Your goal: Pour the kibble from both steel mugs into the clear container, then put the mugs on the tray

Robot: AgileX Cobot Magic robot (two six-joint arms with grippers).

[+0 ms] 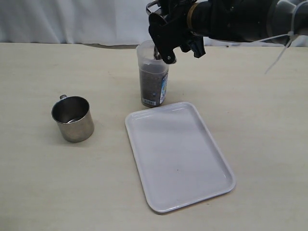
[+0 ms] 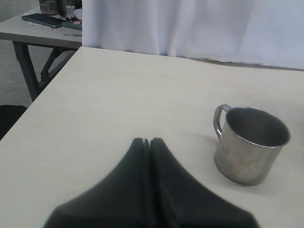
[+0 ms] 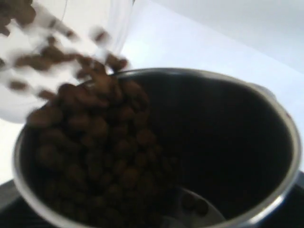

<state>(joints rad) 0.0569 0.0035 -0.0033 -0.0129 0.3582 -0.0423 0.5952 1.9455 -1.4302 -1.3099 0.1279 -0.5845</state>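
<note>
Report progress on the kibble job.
Done: the table mug looks empty, and the clear container is partly full. In hand: the right gripper tips the other mug, kibble spilling out. Left: both mugs onto the tray, which holds nothing.

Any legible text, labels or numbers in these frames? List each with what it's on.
None can be read.
Label on the clear container: blue and white print, too small and blurred to read.
Barcode on the same label: digits unreadable.
Steel mug on the table, white tray: no markings visible.
</note>
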